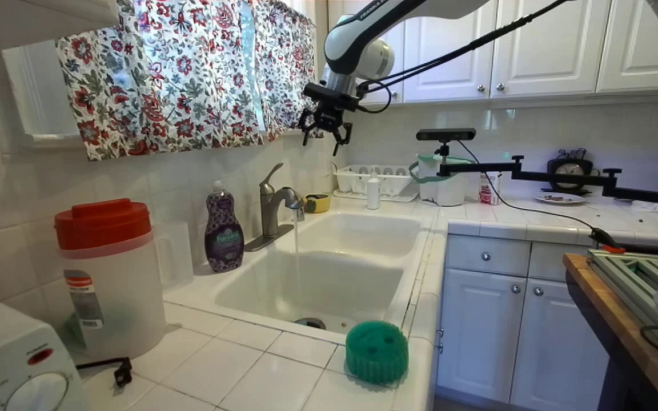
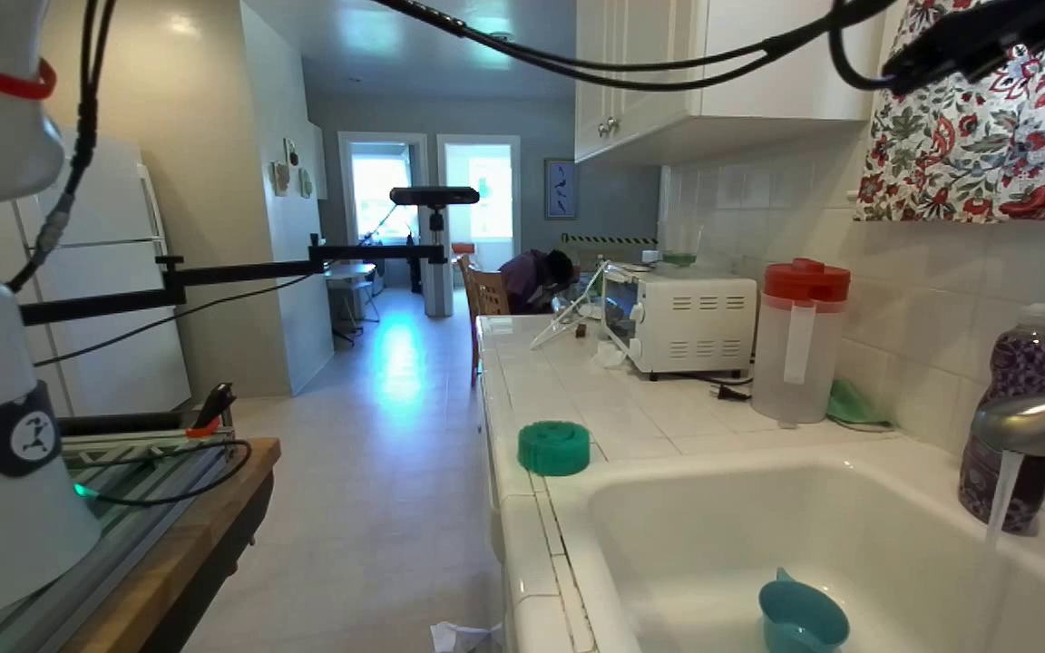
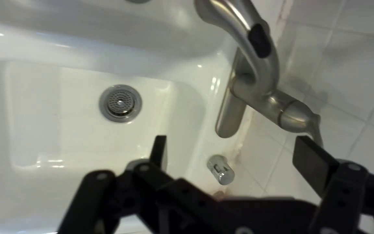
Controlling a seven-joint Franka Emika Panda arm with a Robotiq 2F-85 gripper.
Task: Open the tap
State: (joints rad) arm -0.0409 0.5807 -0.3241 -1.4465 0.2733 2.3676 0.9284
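Observation:
The tap (image 1: 270, 214) is grey-silver metal and stands at the back edge of the white sink. Its lever handle (image 1: 269, 178) points up. A thin stream of water (image 1: 296, 245) runs from the spout into the sink. The spout (image 2: 1040, 424) and stream also show at the right edge of an exterior view. My gripper (image 1: 321, 146) is open and empty, well above and beyond the tap. In the wrist view the gripper's fingers (image 3: 232, 143) are spread wide. The tap (image 3: 269, 76) lies beyond them, and the right finger overlaps the lever's end in the picture. They look apart.
A dark soap bottle (image 1: 224, 234) stands beside the tap, and a red-lidded jug (image 1: 109, 279) further along. A chrome cap (image 3: 221, 170) sits near the tap's base. A blue cup (image 2: 802, 617) is in the sink. A floral curtain (image 1: 192, 74) hangs behind the arm. A dish rack (image 1: 389, 181) stands further back.

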